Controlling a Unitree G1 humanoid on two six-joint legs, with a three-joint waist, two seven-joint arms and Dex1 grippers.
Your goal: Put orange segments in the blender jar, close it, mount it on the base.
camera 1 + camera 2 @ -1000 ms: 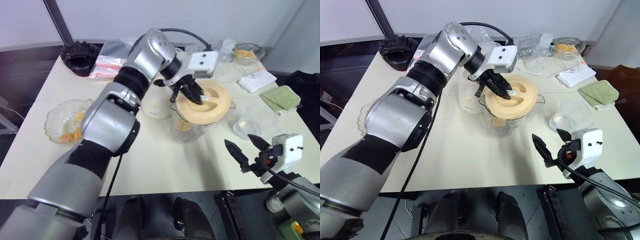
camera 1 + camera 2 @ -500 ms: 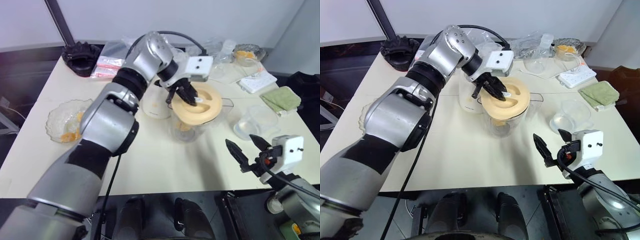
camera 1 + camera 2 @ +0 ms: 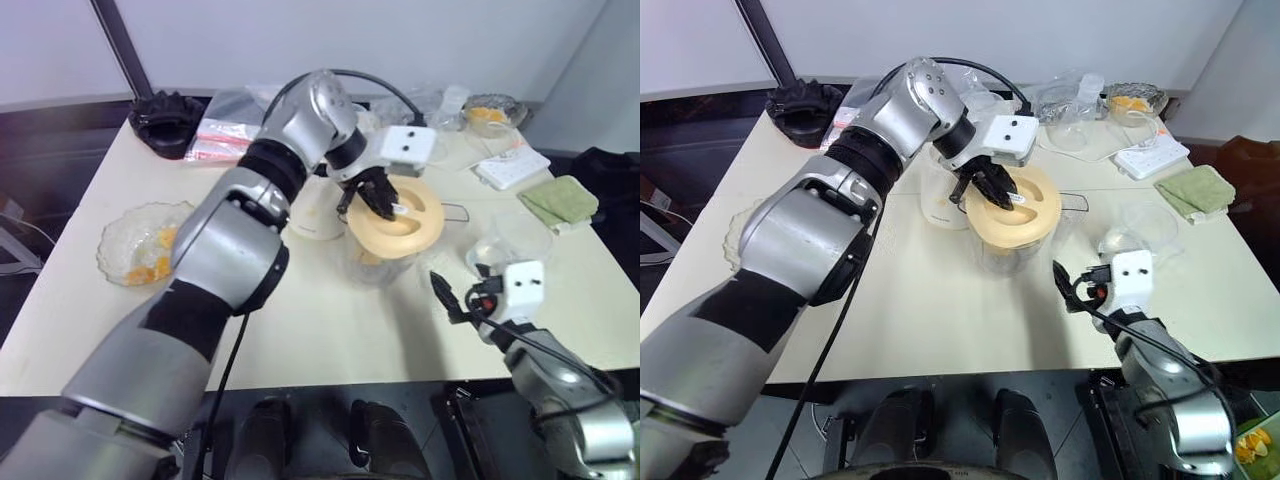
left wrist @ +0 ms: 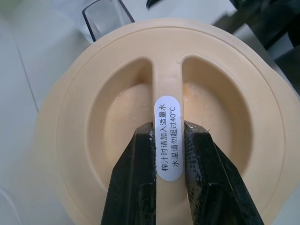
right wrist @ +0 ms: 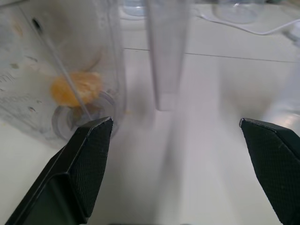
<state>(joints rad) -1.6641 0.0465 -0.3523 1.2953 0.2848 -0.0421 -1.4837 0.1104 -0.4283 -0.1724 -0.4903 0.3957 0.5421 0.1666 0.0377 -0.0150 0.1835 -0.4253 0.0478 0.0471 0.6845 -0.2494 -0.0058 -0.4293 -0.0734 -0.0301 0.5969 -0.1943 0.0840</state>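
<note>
My left tool (image 4: 161, 154) is pinched shut on the raised bar of the lid (image 3: 395, 215), and the lid sits over the mouth of the jar (image 3: 1008, 250). My right tool (image 5: 187, 154) stands wide open and holds nothing, low over the surface (image 3: 300, 320), pointed at the jar's handle (image 5: 165, 51). The jar stands on the surface just beside the base (image 3: 312, 208), not on it. An orange segment (image 5: 75, 89) lies at the bottom of the jar, and more segments remain in the bowl (image 3: 140, 252) well off to my left.

The first risk I see is the lid: in the head views it looks slightly tilted, so if I let go before it seats all round the rim, it may cock or pop off when the jar is lifted. Pressing down off-centre could also tip the jar, since nothing braces it yet.

The second risk is my right tool. Its open fingers come in level and close to the jar wall; a misjudged approach would shove the jar sideways under the lid instead of straddling the handle. I cannot tell whether the handle lies squarely between the fingers.

Knocking the base or the small jug (image 3: 500, 240) nearby is also possible.
</note>
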